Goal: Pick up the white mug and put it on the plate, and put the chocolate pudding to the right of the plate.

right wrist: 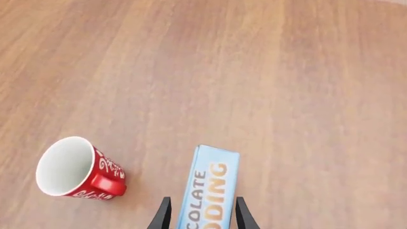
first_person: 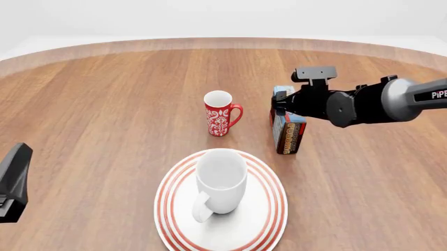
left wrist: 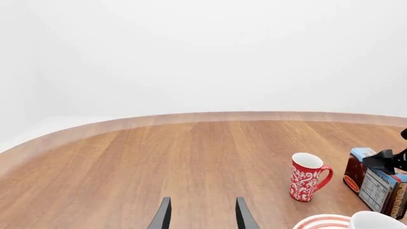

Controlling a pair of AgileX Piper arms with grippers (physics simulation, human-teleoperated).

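We log: white mug (first_person: 221, 179) upright on plate (first_person: 271, 210), done; chocolate pudding (first_person: 287, 130) pending, straddled far-right by our right gripper's (right wrist: 200, 220) open jaws; left gripper (left wrist: 199, 214) open, idle.

A round wooden table (first_person: 104, 104) with a curved far edge stands against plain white surroundings

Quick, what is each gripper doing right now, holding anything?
Left gripper: open, empty, above bare wooden table.
Right gripper: open, fingers either side of the light blue chocolate pudding carton, not closed on it.
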